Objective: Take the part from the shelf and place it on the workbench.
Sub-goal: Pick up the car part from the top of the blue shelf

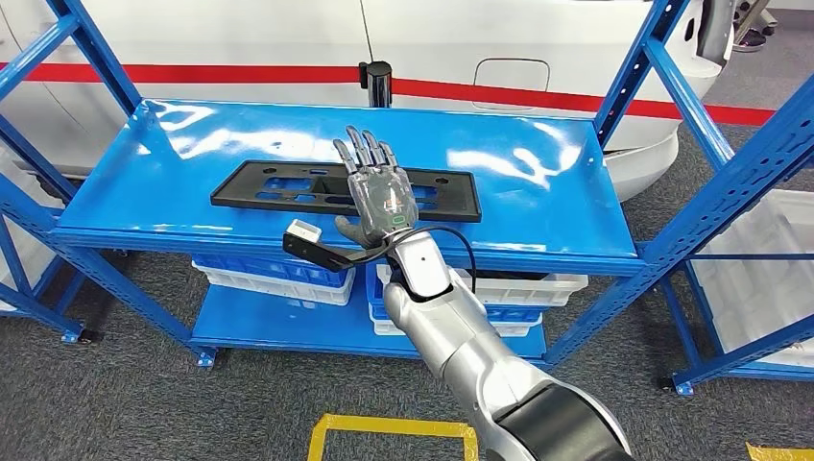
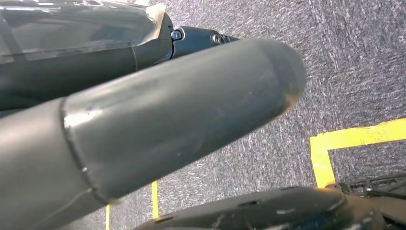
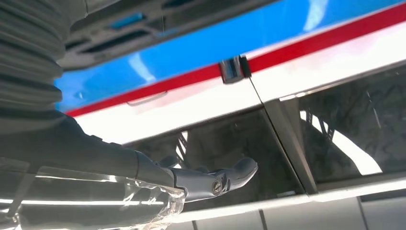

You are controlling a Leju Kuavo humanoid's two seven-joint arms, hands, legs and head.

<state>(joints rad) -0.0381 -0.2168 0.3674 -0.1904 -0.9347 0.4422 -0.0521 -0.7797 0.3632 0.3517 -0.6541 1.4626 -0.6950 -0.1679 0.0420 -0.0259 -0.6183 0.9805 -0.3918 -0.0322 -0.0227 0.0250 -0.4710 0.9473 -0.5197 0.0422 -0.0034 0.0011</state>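
A long flat black plastic part (image 1: 288, 187) with several cut-outs lies on the top blue shelf (image 1: 538, 206), parallel to its front edge. My right hand (image 1: 379, 187) hovers over the middle of the part, fingers stretched out and apart, holding nothing. In the right wrist view the same right hand (image 3: 210, 179) shows extended fingers, with the black part (image 3: 119, 28) and the blue shelf (image 3: 230, 43) beyond. My left hand (image 2: 143, 129) hangs by my side above the grey carpet, with nothing seen in it; its finger posture is unclear.
Blue uprights (image 1: 672, 86) frame the shelf on both sides. White crates (image 1: 278, 279) sit on the lower shelf. A white vehicle with a red barrier belt in front stands behind the rack. Yellow floor tape (image 1: 394, 432) marks the carpet near my feet. Another rack (image 1: 758, 240) stands at right.
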